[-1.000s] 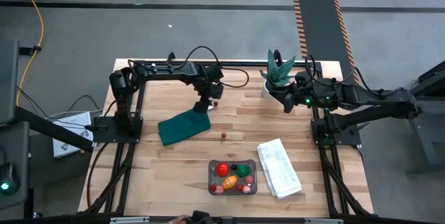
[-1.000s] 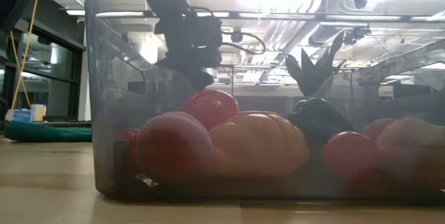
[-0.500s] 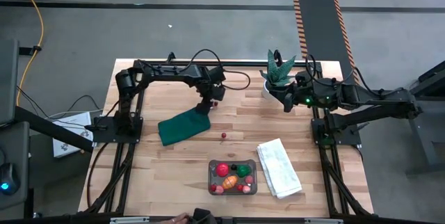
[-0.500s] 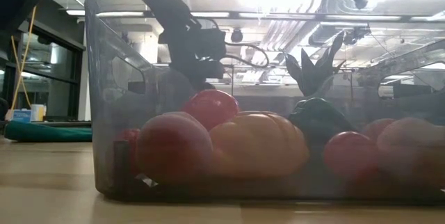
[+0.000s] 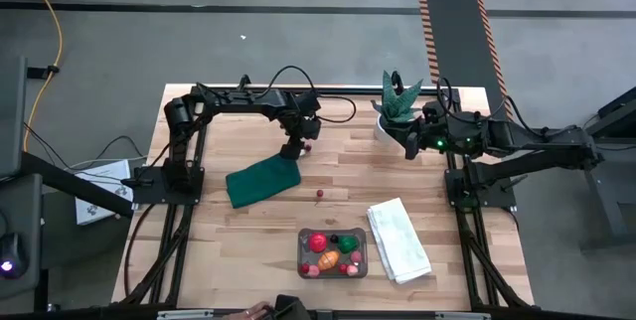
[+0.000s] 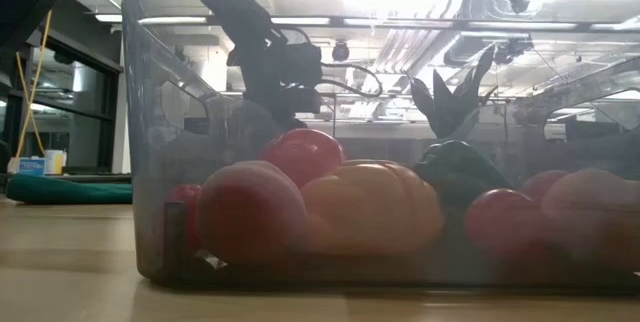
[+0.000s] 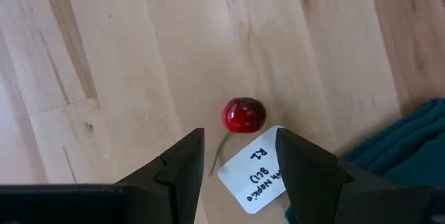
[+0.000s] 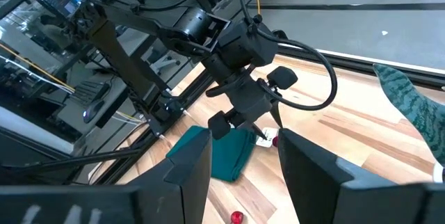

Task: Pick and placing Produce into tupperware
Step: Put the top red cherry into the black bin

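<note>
My left gripper [image 5: 296,148] [image 7: 240,135] is open and points down just above the table's far middle. A small dark red cherry [image 7: 243,114] [image 5: 307,149] lies on the wood just beyond the fingertips, with a white paper tag [image 7: 254,175] on its stem. A second small red piece [image 5: 319,195] lies on the table nearer the middle. The clear greyish tupperware [image 5: 302,240] [image 6: 150,142] stands at the near middle, holding several red, orange, pink and green toy produce pieces [image 6: 370,207]. My right gripper [image 5: 407,145] [image 8: 243,137] hangs open at the far right, beside the potted plant.
A dark green cloth [image 5: 261,180] [image 7: 410,147] lies next to the cherry, toward the table's left. The folded white towel [image 5: 398,240] lies right of the tupperware. The spiky plant in a white pot [image 5: 397,102] stands at the far edge, close to my right gripper.
My left gripper has come down slightly, closer to the tagged cherry, while its arm has swung a little. Nothing else has moved.
</note>
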Available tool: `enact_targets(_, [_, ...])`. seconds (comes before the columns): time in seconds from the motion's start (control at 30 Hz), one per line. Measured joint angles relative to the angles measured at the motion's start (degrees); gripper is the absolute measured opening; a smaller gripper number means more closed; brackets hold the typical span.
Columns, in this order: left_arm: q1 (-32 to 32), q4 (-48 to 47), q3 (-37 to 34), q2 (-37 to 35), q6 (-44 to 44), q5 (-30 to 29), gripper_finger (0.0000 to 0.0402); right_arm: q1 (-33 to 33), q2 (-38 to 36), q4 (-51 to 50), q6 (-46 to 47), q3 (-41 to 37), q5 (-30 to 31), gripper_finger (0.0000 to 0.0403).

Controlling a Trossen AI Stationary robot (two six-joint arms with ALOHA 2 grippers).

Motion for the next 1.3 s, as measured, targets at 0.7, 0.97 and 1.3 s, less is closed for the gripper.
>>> enact_targets(0.7, [-0.2, 0.6, 0.0, 1.5, 0.0, 2.3, 0.0168, 0.0, 0.0, 0.0, 0.2, 0.0, 1.0, 0.0156])
enact_targets(0.97, [-0.2, 0.8, 0.0, 2.9, -0.4, 2.7, 0.0168, 0.0, 0.0, 0.3, 0.2, 0.0, 1.1, 0.0156])
enact_targets(1.3, [-0.2, 1.3, 0.0, 3.4, -0.9, 2.9, 0.0168, 0.0, 0.0, 0.4, 0.1, 0.0, 1.1, 0.0156])
